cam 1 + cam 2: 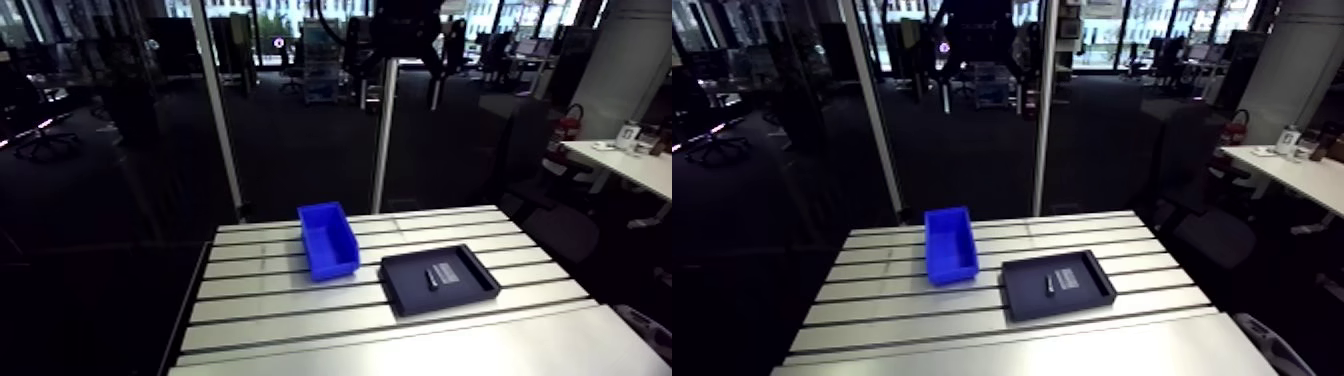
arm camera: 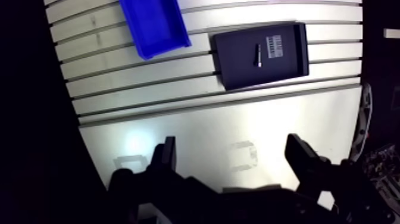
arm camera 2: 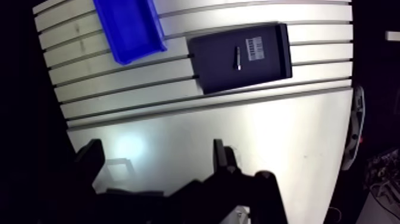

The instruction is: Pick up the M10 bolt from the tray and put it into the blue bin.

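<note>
Wrist view: wide-apart end effector (image 2: 232, 146)

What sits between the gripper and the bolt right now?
Nothing but bare table and the near rim of the tray; the wrist view shows the open gripper well short of the bolt.

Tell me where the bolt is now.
In the wrist view the bolt lies inside the tray, next to its white label, far ahead of the open tool; the bin stands beside the tray.
</note>
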You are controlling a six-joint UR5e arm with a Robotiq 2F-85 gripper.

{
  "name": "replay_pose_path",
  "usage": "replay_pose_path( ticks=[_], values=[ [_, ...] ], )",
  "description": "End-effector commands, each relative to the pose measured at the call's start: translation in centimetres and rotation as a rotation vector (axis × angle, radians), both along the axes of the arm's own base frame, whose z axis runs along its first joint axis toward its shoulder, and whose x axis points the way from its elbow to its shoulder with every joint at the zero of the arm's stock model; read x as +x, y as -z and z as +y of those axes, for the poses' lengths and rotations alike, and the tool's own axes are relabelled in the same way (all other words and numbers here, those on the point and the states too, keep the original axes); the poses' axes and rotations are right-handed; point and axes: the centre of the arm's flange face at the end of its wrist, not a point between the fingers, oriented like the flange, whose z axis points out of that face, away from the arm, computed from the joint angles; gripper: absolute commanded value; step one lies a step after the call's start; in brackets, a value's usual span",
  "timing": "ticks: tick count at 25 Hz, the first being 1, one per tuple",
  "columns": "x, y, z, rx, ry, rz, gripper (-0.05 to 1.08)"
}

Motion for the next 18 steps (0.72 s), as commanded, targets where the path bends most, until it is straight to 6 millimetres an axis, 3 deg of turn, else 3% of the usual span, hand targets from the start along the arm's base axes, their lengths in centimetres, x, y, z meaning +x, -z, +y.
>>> replay_pose_path(
  ticks=[1, 18],
  values=[
    [1.21, -1.17, -0.69, 0.002, 0.006, 0.018, 0.01],
    [1.18, -0.63, -0.62, 0.006, 0.004, 0.005, 0.01]
  ],
)
